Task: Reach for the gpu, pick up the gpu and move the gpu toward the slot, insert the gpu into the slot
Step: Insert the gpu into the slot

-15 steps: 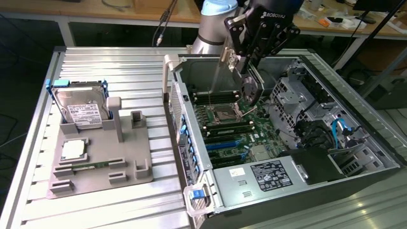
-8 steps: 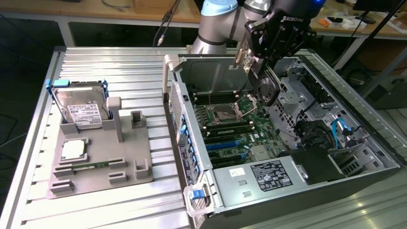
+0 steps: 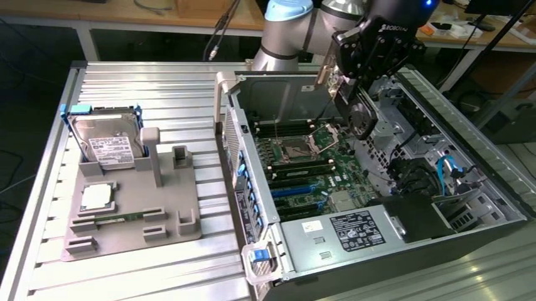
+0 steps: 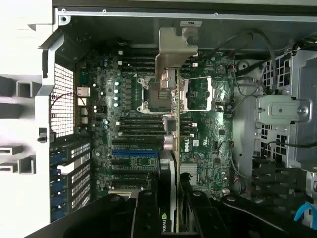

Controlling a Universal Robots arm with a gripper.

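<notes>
**Gpu aloft over the open case: pickup done, insertion not yet!**

We see the gripper [image 3: 350, 88] pinching the gpu [image 3: 361, 118] by its upper edge. The card hangs upright inside the open computer case [image 3: 277, 94], above the motherboard [image 3: 305, 163] and clear of it. In the wrist view we look straight down its thin edge, silver bracket [image 4: 173, 47] at the far end. Reach and lift look finished to us, and we judge this the carry toward the slot. The blue slots [image 3: 289, 188] sit bare, so seating is left; which one is meant we cannot tell. Out on the table [image 3: 167, 269], the hard drive [image 3: 105, 141] rests in its grey holder [image 3: 134, 219].
</notes>
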